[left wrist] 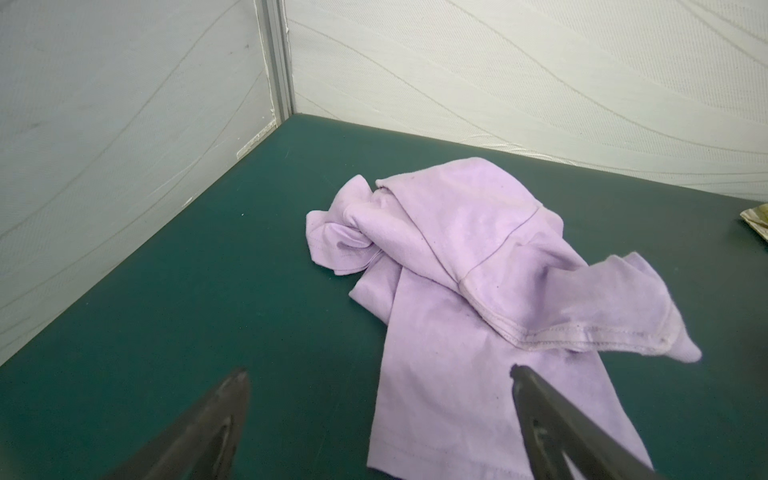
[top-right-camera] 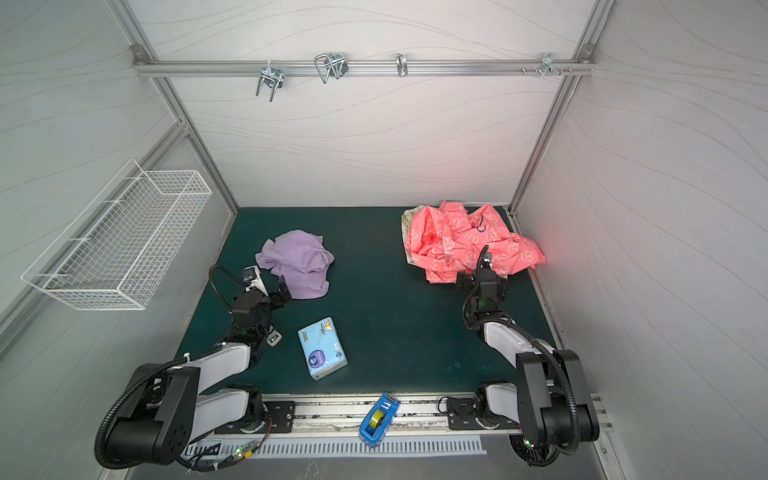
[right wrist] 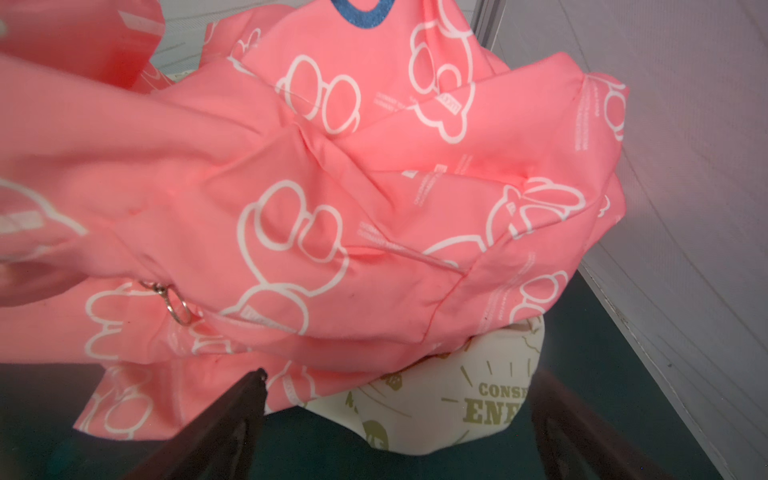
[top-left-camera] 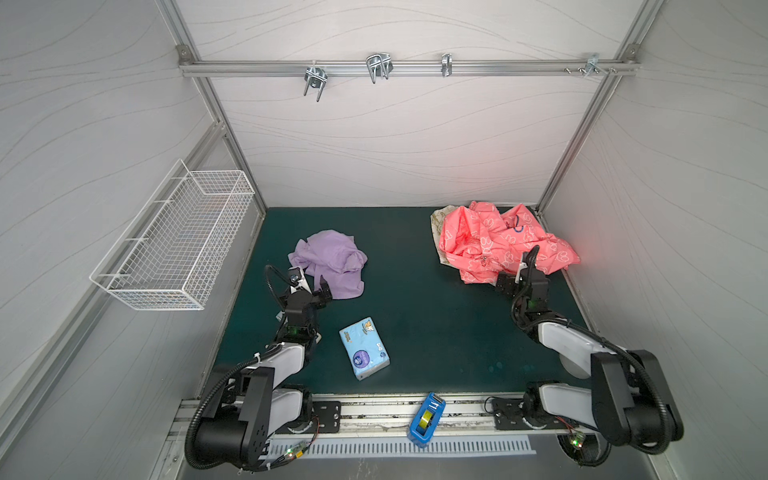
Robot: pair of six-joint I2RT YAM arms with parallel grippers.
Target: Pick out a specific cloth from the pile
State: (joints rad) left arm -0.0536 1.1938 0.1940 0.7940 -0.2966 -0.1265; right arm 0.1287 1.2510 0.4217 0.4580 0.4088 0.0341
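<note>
The lilac cloth (top-left-camera: 328, 262) (top-right-camera: 297, 262) lies crumpled on the green mat at the left, apart from the pile. In the left wrist view the cloth (left wrist: 478, 270) spreads ahead of my left gripper (left wrist: 379, 372), which is open; one finger hangs over the cloth's near edge and the other over bare mat. The pile (top-left-camera: 498, 241) (top-right-camera: 465, 237) sits in the back right corner: a coral-pink printed cloth (right wrist: 332, 187) over a cream patterned cloth (right wrist: 436, 407). My right gripper (right wrist: 402, 374) (top-left-camera: 505, 279) is open at the pile's near edge, holding nothing.
A blue tissue pack (top-left-camera: 365, 348) lies on the mat between the arms. A blue tape dispenser (top-left-camera: 427, 417) rests on the front rail. A white wire basket (top-left-camera: 174, 245) hangs on the left wall. Metal hooks (top-left-camera: 378, 66) hang from the back rail. The right wall stands close beside the pile.
</note>
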